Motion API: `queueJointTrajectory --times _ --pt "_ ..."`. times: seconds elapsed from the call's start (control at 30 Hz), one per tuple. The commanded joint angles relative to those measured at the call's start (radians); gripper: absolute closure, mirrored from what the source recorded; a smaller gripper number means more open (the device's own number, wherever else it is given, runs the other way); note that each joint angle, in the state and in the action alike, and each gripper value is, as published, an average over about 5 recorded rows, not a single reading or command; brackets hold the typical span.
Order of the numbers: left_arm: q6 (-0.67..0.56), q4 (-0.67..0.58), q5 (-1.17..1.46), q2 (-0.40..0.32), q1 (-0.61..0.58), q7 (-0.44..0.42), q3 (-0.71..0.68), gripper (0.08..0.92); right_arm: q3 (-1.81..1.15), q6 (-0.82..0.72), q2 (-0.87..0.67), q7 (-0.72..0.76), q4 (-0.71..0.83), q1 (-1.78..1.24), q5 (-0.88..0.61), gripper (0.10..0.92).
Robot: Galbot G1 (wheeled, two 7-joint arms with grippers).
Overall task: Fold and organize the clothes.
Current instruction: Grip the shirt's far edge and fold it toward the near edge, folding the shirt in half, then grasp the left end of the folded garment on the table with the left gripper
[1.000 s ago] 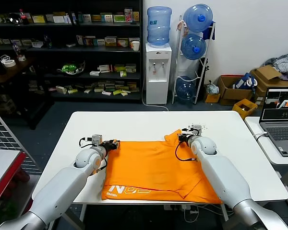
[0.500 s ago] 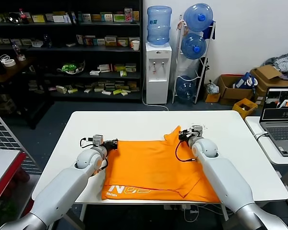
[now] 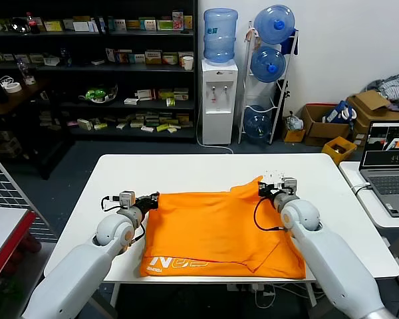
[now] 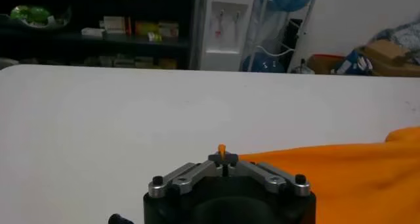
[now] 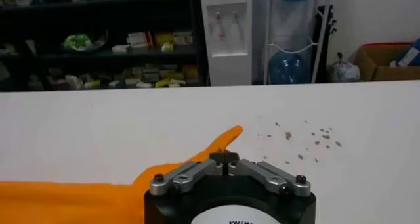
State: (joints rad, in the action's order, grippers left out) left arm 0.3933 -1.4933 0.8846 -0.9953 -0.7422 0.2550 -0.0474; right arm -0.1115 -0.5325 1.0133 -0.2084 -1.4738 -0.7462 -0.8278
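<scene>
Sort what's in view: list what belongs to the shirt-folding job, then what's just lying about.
Job:
orange T-shirt
left gripper, shut on its far left corner
right gripper, shut on its far right corner
white table

Lying about:
laptop
water dispenser
cardboard boxes

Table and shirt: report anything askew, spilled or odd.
The orange T-shirt lies skewed, its near edge running along the table front and one far corner pulled up into a peak by the right gripper. Small brown specks dot the tabletop beyond that gripper.
</scene>
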Motion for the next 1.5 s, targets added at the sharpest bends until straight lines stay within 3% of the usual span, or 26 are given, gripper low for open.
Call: queueJointTrajectory --times 0.03,0.47,0.8,1.17,1.5 --pt "-0.001 -0.266 0.01 0.09 -0.182 0.051 0.067 0.905 -0.086 -0.058 -0.16 -0.078 -0.341 -0.25 -0.12 0.899" --pt "-0.033 -0.42 -0.025 0.14 -0.401 0.085 0.121 0.905 -0.21 -0.083 -0.211 -0.12 -0.532 -0.501 -0.13 0.899" --pt "-0.036 -0.476 -0.034 0.135 -0.481 0.108 0.123 0.899 -0.302 -0.099 -0.213 -0.114 -0.596 -0.65 -0.121 0.876" --pt "-0.033 -0.478 -0.035 0.12 -0.506 0.125 0.138 0.614 -0.364 -0.083 -0.186 -0.101 -0.614 -0.7 -0.116 0.573" --pt "-0.046 -0.433 -0.075 0.046 -0.583 0.128 0.167 0.328 -0.406 -0.073 -0.151 -0.086 -0.62 -0.75 -0.098 0.288"
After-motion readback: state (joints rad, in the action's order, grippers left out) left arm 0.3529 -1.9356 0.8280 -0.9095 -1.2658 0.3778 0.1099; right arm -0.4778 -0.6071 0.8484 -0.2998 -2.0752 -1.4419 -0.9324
